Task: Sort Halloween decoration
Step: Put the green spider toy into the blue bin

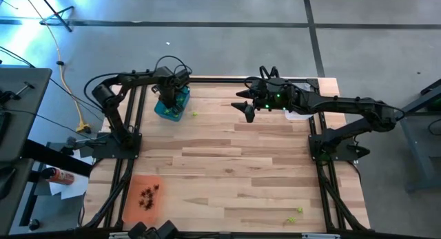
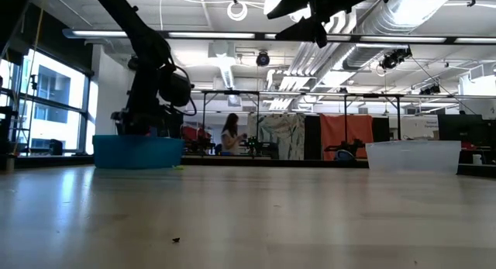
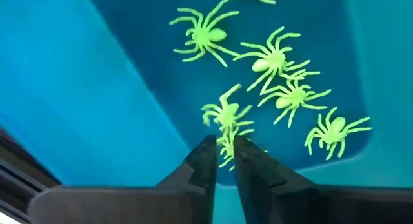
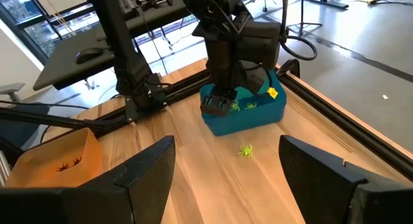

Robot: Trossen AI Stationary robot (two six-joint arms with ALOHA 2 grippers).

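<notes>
Look to the upper left of the high view and you find your left gripper (image 1: 172, 100) lowered into the teal tray (image 1: 162, 110), which sits near the table's far edge. In the left wrist view its two dark fingers (image 3: 205, 161) stand nearly together with only a thin slit between them, and a lime green spider (image 3: 227, 144) lies right at their tips; you cannot tell whether it is pinched or just loose there. Six more lime green spiders (image 3: 279, 61) are spread over the tray's blue floor beyond it. Your right gripper (image 1: 247, 109) hangs above the table at upper centre of the high view, jaws spread wide and holding nothing, as the right wrist view shows with one finger (image 4: 139, 172) at each lower corner. One lime green spider (image 4: 246, 150) lies on the wood just beside the teal tray. At the lower left of the high view the orange tray (image 1: 132, 210) holds a cluster of dark spiders (image 1: 149, 196). Two more green spiders (image 1: 296, 214) lie on the bare table (image 1: 234, 170) at lower right. A clear tray (image 2: 414, 156) stands at the right of the low view.
</notes>
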